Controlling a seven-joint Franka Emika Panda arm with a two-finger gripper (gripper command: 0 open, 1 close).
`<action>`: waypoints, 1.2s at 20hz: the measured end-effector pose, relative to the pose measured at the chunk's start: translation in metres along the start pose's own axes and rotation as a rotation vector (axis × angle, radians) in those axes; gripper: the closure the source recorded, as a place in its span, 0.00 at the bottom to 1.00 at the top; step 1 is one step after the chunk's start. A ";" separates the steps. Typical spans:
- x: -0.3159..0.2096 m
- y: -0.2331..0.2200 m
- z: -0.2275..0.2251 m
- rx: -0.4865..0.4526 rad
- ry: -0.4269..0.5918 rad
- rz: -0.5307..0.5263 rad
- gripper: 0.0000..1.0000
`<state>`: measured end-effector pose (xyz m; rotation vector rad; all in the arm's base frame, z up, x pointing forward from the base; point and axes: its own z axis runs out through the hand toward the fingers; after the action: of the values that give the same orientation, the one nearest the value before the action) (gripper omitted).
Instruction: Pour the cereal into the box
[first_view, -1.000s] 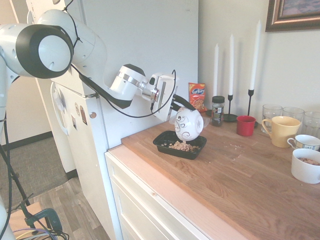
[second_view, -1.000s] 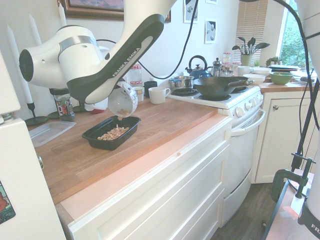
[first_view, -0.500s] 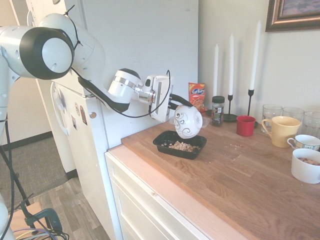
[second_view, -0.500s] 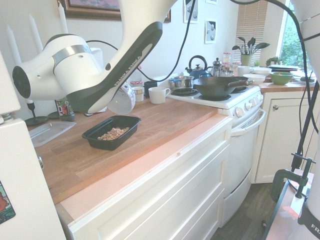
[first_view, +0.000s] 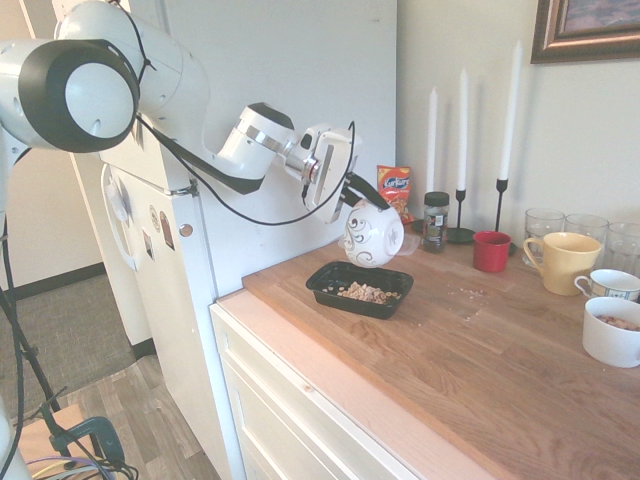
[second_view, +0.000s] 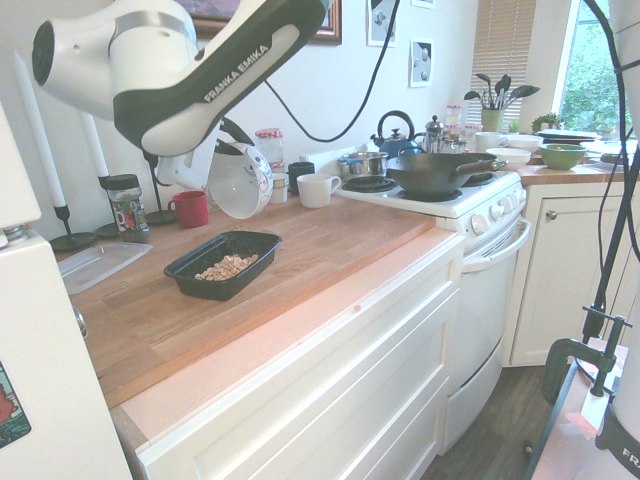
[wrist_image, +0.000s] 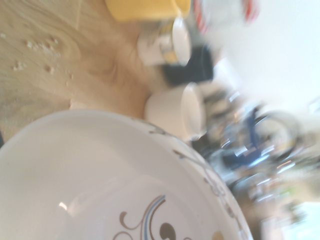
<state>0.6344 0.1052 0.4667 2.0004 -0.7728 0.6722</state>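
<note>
The box (first_view: 352, 271) is a shallow black tray on the wooden counter, and the cereal (first_view: 369, 293) lies in it as a small beige heap. The second exterior view shows the same box (second_view: 252, 240) and cereal (second_view: 226, 267). My gripper (first_view: 368, 203) is shut on the rim of a white bowl with swirl markings (first_view: 372, 235). It holds the bowl tilted in the air above the box's far side. The bowl (second_view: 240, 181) hangs clear of the tray. In the wrist view the bowl's inside (wrist_image: 95, 170) looks empty.
An orange snack bag (first_view: 394, 191), a dark jar (first_view: 435, 221) and candles stand by the wall. A red cup (first_view: 491, 251), a yellow mug (first_view: 563, 262) and white cups (first_view: 612, 331) sit to the right. A clear lid (second_view: 97, 266) lies beside the tray. The stove (second_view: 430, 192) stands beyond the counter.
The bowl was tipped mouth-down right over the tray with cereal falling out. It has since risen and swung back toward upright, and the arm has lifted with it.
</note>
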 end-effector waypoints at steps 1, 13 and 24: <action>0.014 0.012 0.009 0.025 -0.056 0.022 1.00; 0.081 0.081 0.128 0.440 -0.675 0.156 1.00; 0.094 0.139 0.301 0.641 -0.959 0.322 1.00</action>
<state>0.6447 -0.2386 0.4609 2.8473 -1.6128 0.0645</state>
